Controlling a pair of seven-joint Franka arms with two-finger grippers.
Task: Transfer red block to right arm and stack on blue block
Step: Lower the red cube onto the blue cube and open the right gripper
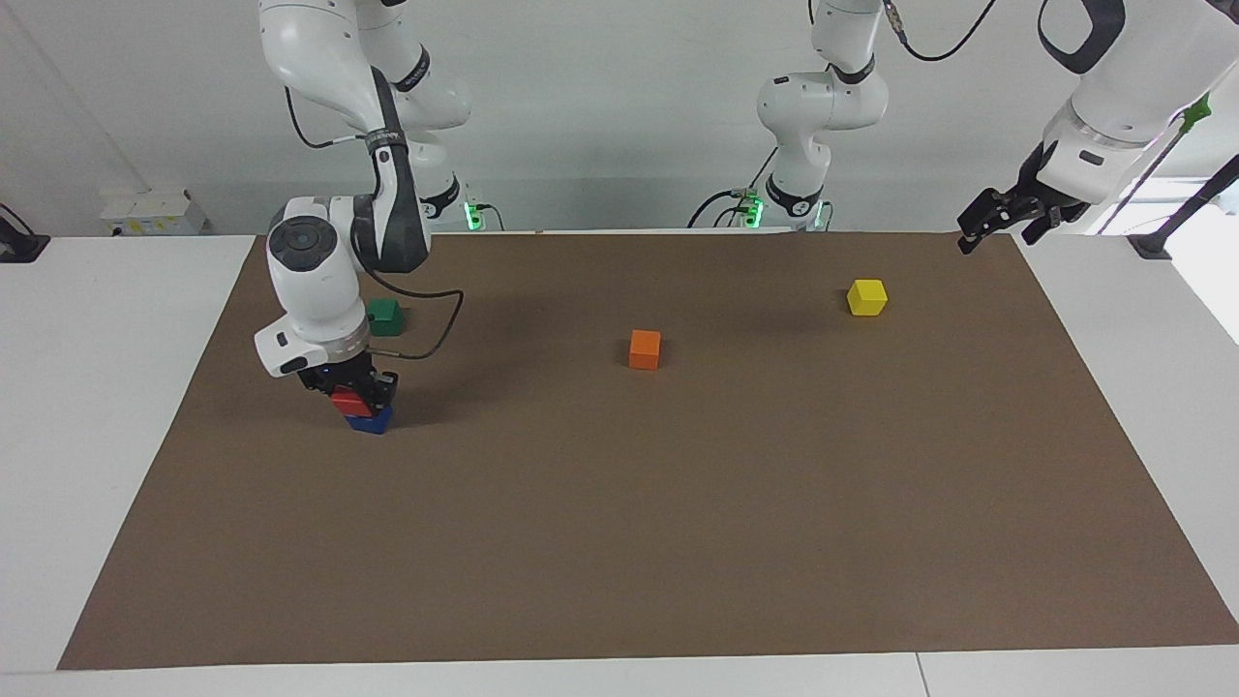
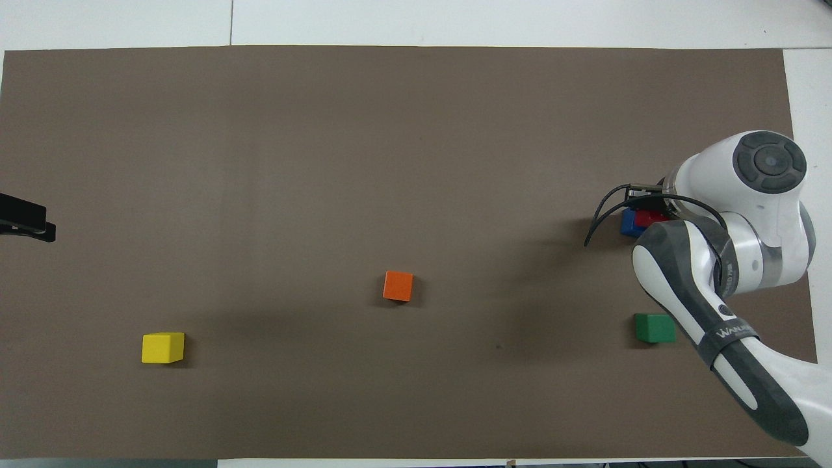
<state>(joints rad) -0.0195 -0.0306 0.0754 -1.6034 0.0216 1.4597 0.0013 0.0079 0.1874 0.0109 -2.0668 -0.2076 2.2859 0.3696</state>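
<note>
My right gripper (image 1: 354, 392) is pinching the red block (image 1: 348, 404) by 2 side faces, directly over the blue block (image 1: 372, 421) at the right arm's end of the table; contact between them looks likely. The cube appears light, rigid and smooth. My left gripper (image 1: 989, 225) waits, spread, by the middle of the mat's short edge.

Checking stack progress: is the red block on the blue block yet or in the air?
On it: the red block sits on the blue block, with the right end effector shut on it.
</note>
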